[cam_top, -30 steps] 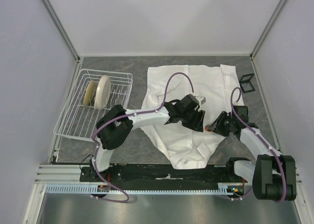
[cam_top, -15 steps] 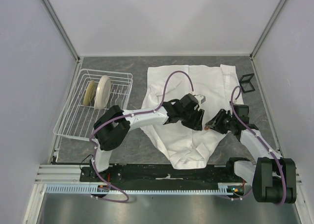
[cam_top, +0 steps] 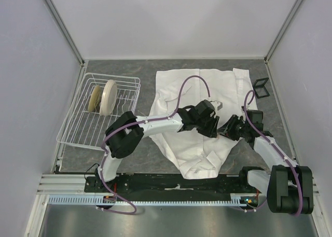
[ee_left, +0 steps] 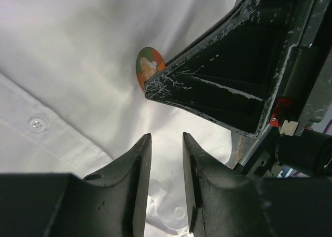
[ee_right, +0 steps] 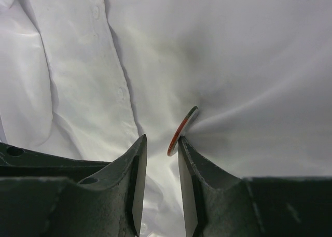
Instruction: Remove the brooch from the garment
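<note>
Top view: white shirt (cam_top: 181,86) lies spread and wrinkled on the grey table (cam_top: 122,67), collar end nearest the arm bases. Both arms reach in over its lower half. The left gripper (cam_top: 208,124) and right gripper (cam_top: 225,129) are tip to tip, almost touching. Brooch (ee_left: 149,67) is on the shirt front, in the cloth between the two grippers; the top view does not resolve it. Left wrist view: the brooch shows a round face of orange and green with a pale patch, and it stands tilted up off the fabric. One right-gripper finger (ee_left: 228,86) overlaps its lower right edge. The left gripper's jaws are parted by a narrow slot and hold nothing, only shirt cloth showing through the gap. The brooch is just beyond their tips, not touching. A shirt button (ee_left: 36,124) sits on the placket to the left. Right wrist view: the brooch is edge-on, a thin slanted sliver with a red rim, and cloth puckers around it. Its lower end sits in the mouth of the right gripper, against one finger. White cloth shows between it and the other finger, so the jaws are slightly apart and not clamped. Off the shirt: a wire dish rack (cam_top: 85,130) at far left with two cream plates (cam_top: 109,96) standing in it, and a small black wire stand (cam_top: 261,87) by the shirt's right edge.
</note>
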You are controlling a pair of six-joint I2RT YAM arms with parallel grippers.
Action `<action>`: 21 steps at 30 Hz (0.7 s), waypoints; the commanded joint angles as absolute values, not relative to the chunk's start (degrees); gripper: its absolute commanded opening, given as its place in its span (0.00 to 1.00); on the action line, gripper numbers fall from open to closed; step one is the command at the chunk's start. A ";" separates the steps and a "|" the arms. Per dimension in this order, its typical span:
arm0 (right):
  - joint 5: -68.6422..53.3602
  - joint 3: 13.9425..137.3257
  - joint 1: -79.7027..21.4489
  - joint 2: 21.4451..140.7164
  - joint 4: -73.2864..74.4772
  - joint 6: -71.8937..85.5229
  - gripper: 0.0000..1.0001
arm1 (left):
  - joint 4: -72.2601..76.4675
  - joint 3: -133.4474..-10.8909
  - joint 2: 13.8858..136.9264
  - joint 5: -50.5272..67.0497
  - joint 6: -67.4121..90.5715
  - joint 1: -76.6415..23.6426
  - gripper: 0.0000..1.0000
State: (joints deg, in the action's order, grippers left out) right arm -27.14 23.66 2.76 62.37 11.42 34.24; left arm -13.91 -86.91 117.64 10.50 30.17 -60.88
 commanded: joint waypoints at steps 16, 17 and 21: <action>-27.25 24.17 2.90 64.34 8.44 36.38 0.19 | -7.29 -87.54 119.97 12.04 33.66 -61.08 0.37; -27.25 24.34 2.90 64.68 8.61 36.82 0.20 | -7.29 -87.97 120.23 11.95 33.14 -61.00 0.38; -26.89 24.61 2.90 65.92 9.40 38.76 0.20 | -7.29 -89.03 121.55 11.34 31.38 -61.00 0.40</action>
